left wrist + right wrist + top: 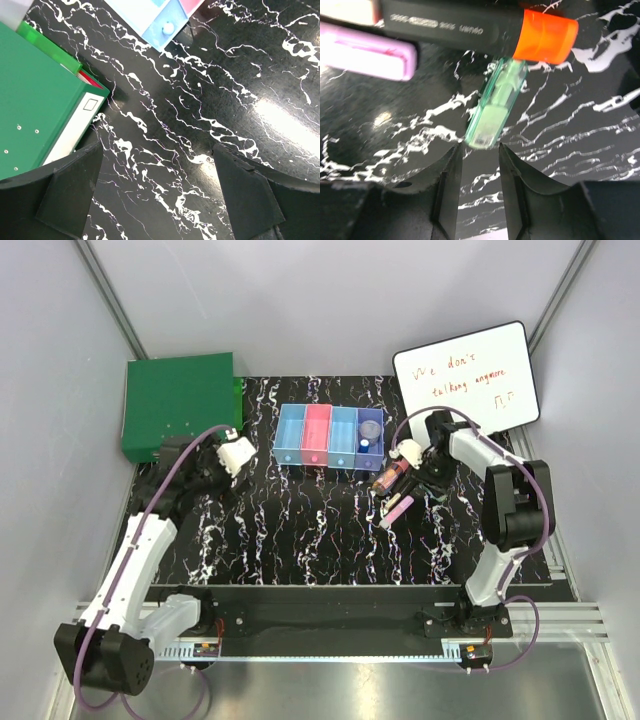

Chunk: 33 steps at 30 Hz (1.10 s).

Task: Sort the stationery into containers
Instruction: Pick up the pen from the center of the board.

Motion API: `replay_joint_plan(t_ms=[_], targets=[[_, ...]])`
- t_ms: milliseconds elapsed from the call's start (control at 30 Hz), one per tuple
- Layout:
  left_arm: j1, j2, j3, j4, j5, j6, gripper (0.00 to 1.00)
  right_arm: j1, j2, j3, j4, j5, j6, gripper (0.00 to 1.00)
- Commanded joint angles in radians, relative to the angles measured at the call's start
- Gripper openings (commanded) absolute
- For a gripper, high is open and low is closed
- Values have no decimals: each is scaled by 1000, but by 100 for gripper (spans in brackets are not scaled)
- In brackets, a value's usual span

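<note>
Currently the translucent green stick is seen just before the narrowly parted right gripper; the left gripper is spread wide

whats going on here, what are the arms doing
The right gripper is lined up on the end of a green stick lying by the orange marker and pink marker, not yet closed on it. The left gripper hangs open over the table near the green box. A round disc already sits in the purple bin.
</note>
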Motion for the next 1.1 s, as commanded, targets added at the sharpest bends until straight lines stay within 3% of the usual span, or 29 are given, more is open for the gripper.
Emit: replay_joint_plan(t_ms=[0, 367, 433, 467, 500, 533, 833, 1067], targets=[[-13, 6, 63, 30, -16, -4, 98, -11, 46, -3, 64, -10, -15, 44], [-19, 47, 118, 30, -22, -6, 98, -25, 117, 3, 118, -44, 21, 42], [-21, 50, 135, 30, -19, -6, 98, -25, 123, -8, 119, -47, 25, 31], [-21, 55, 140, 30, -21, -9, 98, -25, 123, -13, 123, -47, 25, 22], [-22, 56, 143, 28, -21, -10, 98, -25, 120, -20, 126, -45, 28, 5], [-24, 58, 151, 28, -19, -9, 98, -25, 117, -26, 129, -41, 28, 0], [-33, 53, 161, 24, 37, -23, 89, -30, -78, -109, 130, -36, -5, 0], [-42, 76, 180, 27, 155, -113, 91, -30, -325, -161, 135, -54, -58, 0]])
